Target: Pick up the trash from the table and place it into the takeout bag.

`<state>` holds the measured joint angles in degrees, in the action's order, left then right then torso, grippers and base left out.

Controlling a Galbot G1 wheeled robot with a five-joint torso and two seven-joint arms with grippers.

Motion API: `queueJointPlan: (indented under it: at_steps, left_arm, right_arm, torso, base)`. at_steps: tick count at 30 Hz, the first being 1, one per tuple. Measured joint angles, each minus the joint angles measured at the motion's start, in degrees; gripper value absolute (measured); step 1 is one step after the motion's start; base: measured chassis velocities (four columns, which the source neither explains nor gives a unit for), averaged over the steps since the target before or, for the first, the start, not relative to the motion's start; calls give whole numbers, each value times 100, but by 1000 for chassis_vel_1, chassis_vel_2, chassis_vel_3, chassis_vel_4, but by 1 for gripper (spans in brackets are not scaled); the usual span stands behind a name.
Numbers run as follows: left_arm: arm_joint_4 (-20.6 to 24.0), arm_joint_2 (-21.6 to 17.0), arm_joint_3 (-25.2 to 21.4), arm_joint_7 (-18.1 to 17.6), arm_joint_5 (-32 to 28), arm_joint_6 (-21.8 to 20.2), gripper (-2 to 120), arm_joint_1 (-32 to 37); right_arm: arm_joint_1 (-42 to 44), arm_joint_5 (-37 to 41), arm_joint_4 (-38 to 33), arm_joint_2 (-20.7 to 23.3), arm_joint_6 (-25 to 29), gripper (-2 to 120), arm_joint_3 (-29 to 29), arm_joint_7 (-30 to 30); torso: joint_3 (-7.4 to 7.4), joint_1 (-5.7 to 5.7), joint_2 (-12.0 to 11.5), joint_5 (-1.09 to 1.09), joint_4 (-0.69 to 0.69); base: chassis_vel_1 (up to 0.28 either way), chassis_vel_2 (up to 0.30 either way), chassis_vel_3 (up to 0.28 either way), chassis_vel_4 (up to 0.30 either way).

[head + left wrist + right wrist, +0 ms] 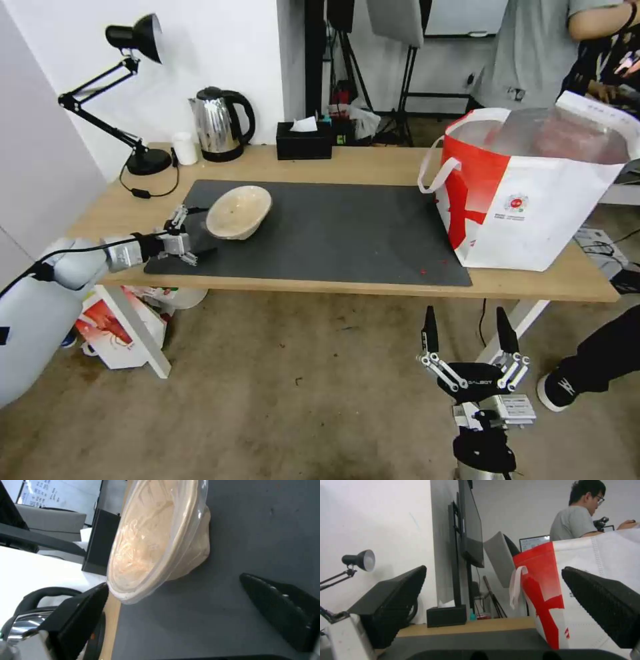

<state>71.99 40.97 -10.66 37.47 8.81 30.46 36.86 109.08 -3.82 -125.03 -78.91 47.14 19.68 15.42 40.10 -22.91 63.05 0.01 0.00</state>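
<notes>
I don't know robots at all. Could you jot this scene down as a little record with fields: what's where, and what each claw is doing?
Trash on table: shallow beige bowl, tilted, on the dark grey mat
Left gripper: open, fingers either side of the bowl's near rim, not closed on it
Right gripper: open, parked below the table's front edge
Takeout bag: large white bag with red side panel, upright at the right end of the light-wood table

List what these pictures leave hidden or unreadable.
- Takeout bag: its contents; in the head view the silvery lining and walls hide them.
- Beige bowl: the far rim is cut off by the left wrist view's edge.
- Bag logo: print too small.
</notes>
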Motion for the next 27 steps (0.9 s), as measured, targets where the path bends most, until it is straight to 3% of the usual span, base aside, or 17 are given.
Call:
queueJointPlan:
  at_steps: [11, 14, 27]
  left_arm:
    - [-48, 4, -87, 199, 40, -5, 67, 23]
    - [-28, -16, -118, 215, 50, -18, 50, 45]
    - [139, -168, -180, 215, 18, -17, 4, 24]
  right_arm:
    - [0, 0, 0, 0, 0, 100, 0, 0]
    - [0, 0, 0, 0, 0, 100, 0, 0]
    - [0, 0, 0, 0, 0, 100, 0, 0]
  torso:
    - [0, 0, -1, -1, 0]
    - [1, -1, -2, -2, 1]
    - [1, -1, -2, -2, 0]
  base:
    - [0, 0, 0, 0]
    - [0, 0, 0, 0]
    - [0, 0, 0, 0]
